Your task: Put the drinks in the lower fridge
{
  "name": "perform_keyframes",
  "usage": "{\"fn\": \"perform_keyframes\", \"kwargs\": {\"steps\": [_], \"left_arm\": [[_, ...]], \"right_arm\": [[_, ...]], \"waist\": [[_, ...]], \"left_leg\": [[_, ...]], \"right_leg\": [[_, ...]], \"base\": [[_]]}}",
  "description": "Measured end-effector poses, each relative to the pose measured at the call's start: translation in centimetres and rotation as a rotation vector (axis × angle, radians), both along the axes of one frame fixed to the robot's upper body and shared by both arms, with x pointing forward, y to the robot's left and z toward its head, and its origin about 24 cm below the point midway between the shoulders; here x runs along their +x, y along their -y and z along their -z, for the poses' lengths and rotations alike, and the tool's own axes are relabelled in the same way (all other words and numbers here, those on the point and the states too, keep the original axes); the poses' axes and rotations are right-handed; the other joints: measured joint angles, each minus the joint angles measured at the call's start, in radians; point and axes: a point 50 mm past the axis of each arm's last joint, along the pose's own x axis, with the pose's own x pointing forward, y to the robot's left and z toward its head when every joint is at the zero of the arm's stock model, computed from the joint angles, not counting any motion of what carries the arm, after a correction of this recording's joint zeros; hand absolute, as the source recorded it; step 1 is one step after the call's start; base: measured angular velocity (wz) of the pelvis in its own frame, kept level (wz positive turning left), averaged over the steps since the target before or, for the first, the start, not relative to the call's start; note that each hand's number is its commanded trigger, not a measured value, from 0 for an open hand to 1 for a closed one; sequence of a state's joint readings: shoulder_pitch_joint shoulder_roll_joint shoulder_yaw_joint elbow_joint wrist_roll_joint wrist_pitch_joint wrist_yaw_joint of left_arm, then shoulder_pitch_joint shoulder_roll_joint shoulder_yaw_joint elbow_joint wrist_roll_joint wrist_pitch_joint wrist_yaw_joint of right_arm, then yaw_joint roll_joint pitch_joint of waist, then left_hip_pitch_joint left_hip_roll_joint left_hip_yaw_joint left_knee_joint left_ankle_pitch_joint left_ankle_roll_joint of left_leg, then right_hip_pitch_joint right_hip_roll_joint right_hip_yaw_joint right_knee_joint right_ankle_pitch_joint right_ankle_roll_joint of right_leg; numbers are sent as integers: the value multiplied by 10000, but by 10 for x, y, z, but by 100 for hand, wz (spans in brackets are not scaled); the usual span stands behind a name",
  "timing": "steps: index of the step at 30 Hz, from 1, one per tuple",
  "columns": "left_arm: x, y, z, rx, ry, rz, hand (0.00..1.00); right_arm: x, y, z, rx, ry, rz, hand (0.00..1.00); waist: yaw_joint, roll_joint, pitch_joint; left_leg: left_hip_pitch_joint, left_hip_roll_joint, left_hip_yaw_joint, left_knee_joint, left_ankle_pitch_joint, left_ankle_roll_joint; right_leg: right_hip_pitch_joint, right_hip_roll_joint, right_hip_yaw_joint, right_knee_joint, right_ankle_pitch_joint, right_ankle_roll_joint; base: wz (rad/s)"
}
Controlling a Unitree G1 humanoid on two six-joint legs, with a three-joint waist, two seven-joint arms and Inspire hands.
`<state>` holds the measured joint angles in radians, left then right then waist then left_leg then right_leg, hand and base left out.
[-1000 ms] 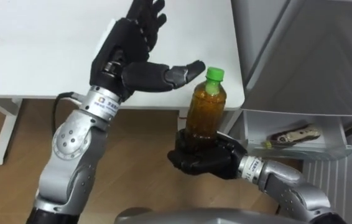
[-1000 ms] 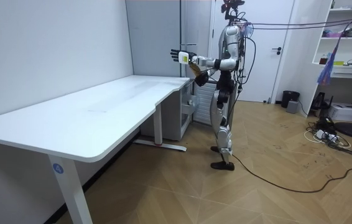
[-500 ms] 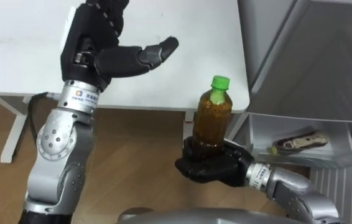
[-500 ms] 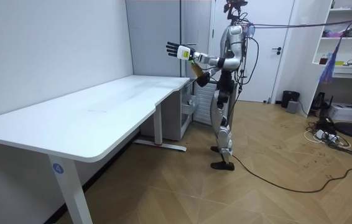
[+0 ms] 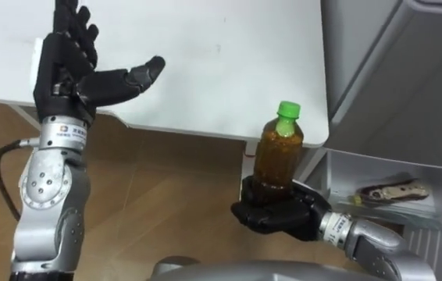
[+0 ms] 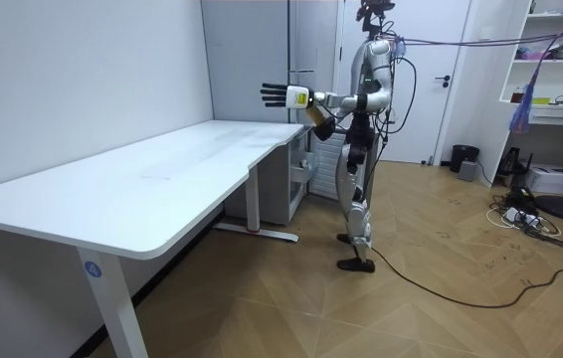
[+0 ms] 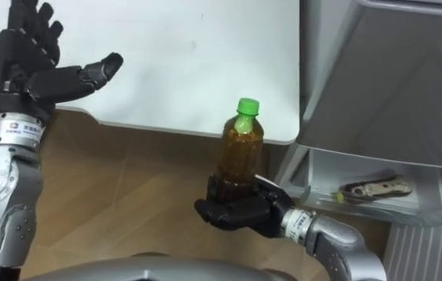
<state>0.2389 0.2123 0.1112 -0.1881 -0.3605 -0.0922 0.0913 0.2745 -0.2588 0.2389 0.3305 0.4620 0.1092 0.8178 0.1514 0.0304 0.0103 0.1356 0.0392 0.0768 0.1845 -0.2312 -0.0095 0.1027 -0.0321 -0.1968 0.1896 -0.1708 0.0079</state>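
Observation:
A bottle of amber drink with a green cap stands upright in my right hand, whose fingers curl round its base, low in the eye views near the white desk's corner. In the right eye view the same bottle sits in my right hand. My left hand is raised over the desk's edge at the left, fingers spread, holding nothing. In the room view I stand at the far end of the desk with my left hand stretched out.
A grey cabinet rises at the right. Below it an open white shelf holds a small brownish object. Wooden floor lies under the desk. A fan, shelves and a door stand at the room view's right.
My left hand has swung out to the left, away from the bottle. The bottle and my right hand sit a little lower and further right in the picture.

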Motion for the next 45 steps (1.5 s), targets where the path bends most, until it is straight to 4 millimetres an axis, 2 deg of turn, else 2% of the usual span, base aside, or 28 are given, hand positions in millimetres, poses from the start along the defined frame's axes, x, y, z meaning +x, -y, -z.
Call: {"fn": "perform_keyframes", "kwargs": {"steps": [4,8,16,18,21,25,30,36,40,45], "left_arm": [[-4,-12,20,-89,-906,-909,0],[-18,-22,48,-467,-2152,-1958,0],[-48,-33,106,-1125,-4871,-3424,0],[-63,-36,124,-1170,-5936,-3694,0],[-75,-36,135,-1363,-6684,-3896,0],[-87,-36,146,-1347,-7443,-3979,0],[-120,-21,179,-1336,-9879,-3339,0],[-155,-14,204,-1249,-12095,-2574,0],[-171,-13,209,-1166,-12945,-2313,0],[-180,-9,213,178,-13779,-1250,0]], "right_arm": [[1,4,0,-245,58,29,100],[2,8,0,-416,74,287,100],[2,2,3,-616,-232,505,100],[2,0,4,-705,-269,548,100],[2,-3,6,-787,-414,636,100],[5,-5,6,-898,-458,821,100],[9,-7,6,-1042,-599,1008,100],[13,-9,5,-912,-589,1032,100],[14,-9,5,-961,-697,1025,100],[12,-11,7,-1066,-820,940,100]], "waist": [[118,83,-48],[207,11,-82],[466,-84,-55],[484,-145,-60],[472,-220,-13],[446,-240,-21],[368,-207,-17],[84,-147,18],[-109,-138,21],[-207,-128,-2]], "left_leg": [[142,-2,16,-26,2,-1],[173,-2,17,-30,1,-1],[178,-5,26,-52,1,-1],[163,-3,8,-39,2,-2],[137,-3,8,-55,2,-2],[157,-10,31,-152,1,-1],[143,4,38,-220,1,-2],[135,0,44,-250,0,-2],[144,0,58,-274,0,-2],[132,4,72,-244,-2,-6]], "right_leg": [[110,-2,9,-37,0,0],[179,-12,-8,-34,-3,4],[206,-3,-37,-53,-3,4],[215,-2,-79,-70,-3,4],[210,-5,-111,-96,-3,4],[224,-3,-101,-159,-2,5],[184,31,-71,-193,-2,5],[182,29,-93,-213,-2,5],[168,41,-49,-204,-2,5],[163,45,-65,-185,-2,5]], "base": [[0],[0],[2],[4],[1],[0],[0],[0],[0],[0]]}}
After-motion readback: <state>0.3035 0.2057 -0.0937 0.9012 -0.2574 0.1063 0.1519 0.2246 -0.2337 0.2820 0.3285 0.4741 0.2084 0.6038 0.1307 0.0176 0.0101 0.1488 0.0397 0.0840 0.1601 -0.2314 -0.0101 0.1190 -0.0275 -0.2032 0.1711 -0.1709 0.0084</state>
